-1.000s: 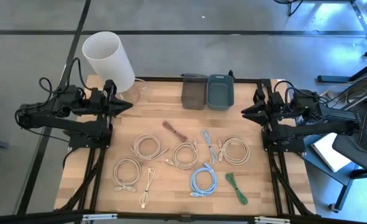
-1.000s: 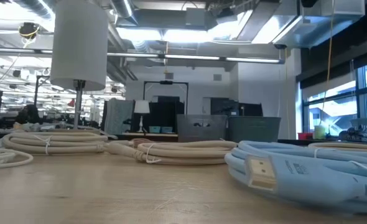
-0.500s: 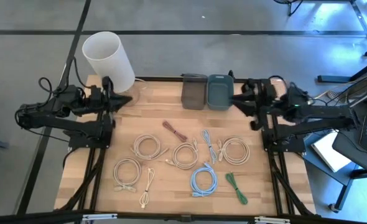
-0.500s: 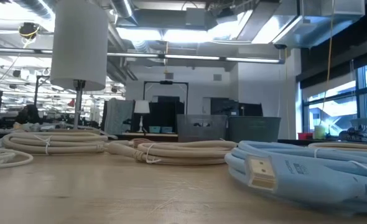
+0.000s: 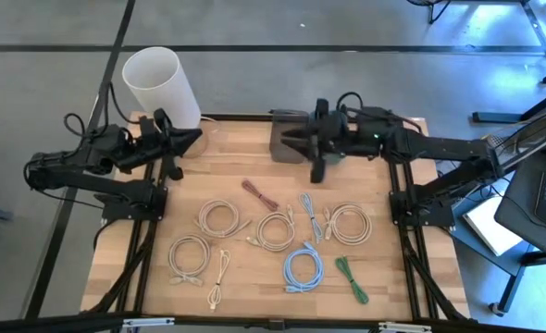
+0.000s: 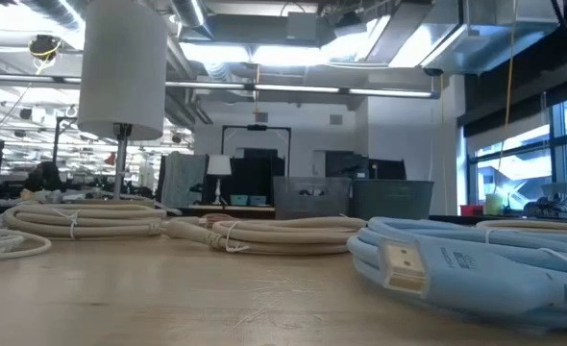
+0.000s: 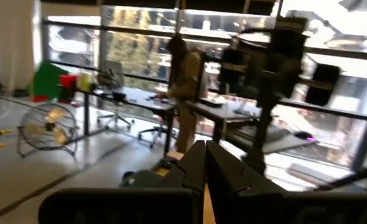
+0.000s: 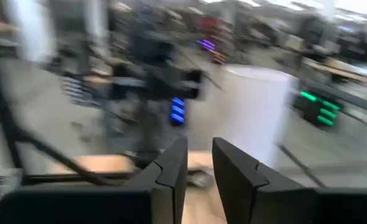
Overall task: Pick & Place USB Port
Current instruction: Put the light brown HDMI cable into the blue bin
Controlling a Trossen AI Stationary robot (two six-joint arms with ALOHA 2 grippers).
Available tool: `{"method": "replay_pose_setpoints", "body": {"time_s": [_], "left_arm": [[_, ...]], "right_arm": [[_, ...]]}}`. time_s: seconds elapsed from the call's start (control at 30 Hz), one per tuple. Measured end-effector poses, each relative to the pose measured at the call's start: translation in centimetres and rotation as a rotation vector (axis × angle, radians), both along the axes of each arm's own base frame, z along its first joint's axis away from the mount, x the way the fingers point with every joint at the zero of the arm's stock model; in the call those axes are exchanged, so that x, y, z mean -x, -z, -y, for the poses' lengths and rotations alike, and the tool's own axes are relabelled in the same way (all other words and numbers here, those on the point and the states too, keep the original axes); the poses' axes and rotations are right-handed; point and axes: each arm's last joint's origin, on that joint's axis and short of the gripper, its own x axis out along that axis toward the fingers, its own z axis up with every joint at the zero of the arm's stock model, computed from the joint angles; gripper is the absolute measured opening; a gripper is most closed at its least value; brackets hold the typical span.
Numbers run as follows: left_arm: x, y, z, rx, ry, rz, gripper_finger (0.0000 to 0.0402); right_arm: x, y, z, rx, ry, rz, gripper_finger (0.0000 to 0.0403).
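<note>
**Right arm swings out over the bins while the cables lie untouched**

Nearest the front edge of the wooden slatted bench [image 5: 236, 162] lie the coiled cables: a green bundle [image 5: 352, 277], a light blue coil [image 5: 303, 267] with its flat metal-tipped plug facing the low camera [image 6: 404, 266], a thin cream lead [image 5: 218, 278] and a cream coil [image 5: 189, 252]; none has moved since a second ago. A row farther back lie three more cream coils [image 5: 218, 219], a narrow blue lead [image 5: 308, 215] and a short brown cable [image 5: 260, 194], the coils round loops, the other two long, thin folded bundles, and all apart from both arms; which of them is the USB one cannot be told.

Beyond them the change shows: the right gripper [image 5: 301, 146], which a second ago sat folded at the bench's right edge, now reaches across above the dark grey bin [image 5: 286, 131], covering the teal bin that stood beside it; its fingers [image 8: 167, 165] stand slightly apart with nothing between them. The left gripper [image 5: 192, 140] has lifted and turned a little at the left rear corner; its fingers [image 7: 193, 168] are pressed together on nothing.

Farthest back, off the bench's left rear corner, stands a smooth white cylinder [image 5: 159, 85], open at the top; a person stands in the room beyond, in the left wrist view.
</note>
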Motion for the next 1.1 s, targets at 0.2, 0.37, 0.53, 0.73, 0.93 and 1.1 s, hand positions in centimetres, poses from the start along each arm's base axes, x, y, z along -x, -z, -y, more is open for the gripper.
{"method": "replay_pose_setpoints", "body": {"time_s": [0.2, 0.37, 0.53, 0.73, 0.93, 1.1], "left_arm": [[-0.6, 0.6, 0.3, 0.023, 0.139, -0.051, 0.0006], [-2.0, 1.2, 0.5, 0.038, 0.274, -0.114, 0.0006], [-3.8, 2.9, 0.6, 0.041, 0.324, -0.267, 0.0006], [-7.5, 4.8, 0.4, 0.089, 0.296, -0.379, 0.0006], [-11.5, 7.5, 0.1, 0.181, 0.253, -0.467, 0.0006], [-14.2, 8.6, 0.1, 0.250, 0.276, -0.420, 0.0006]], "right_arm": [[-0.3, 0.5, 0.2, -0.083, 0.096, -0.107, 0.0083], [1.2, 1.6, -0.1, -0.146, 0.109, -0.273, 0.0081], [3.4, 3.3, -1.4, -0.138, 0.140, -0.468, 0.0056], [6.5, 6.4, -2.5, -0.238, 0.056, -0.551, 0.0016], [10.7, 11.3, -2.6, -0.387, -0.041, -0.679, 0.0010], [13.4, 14.4, -2.8, -0.488, -0.127, -0.753, 0.0041]]}}
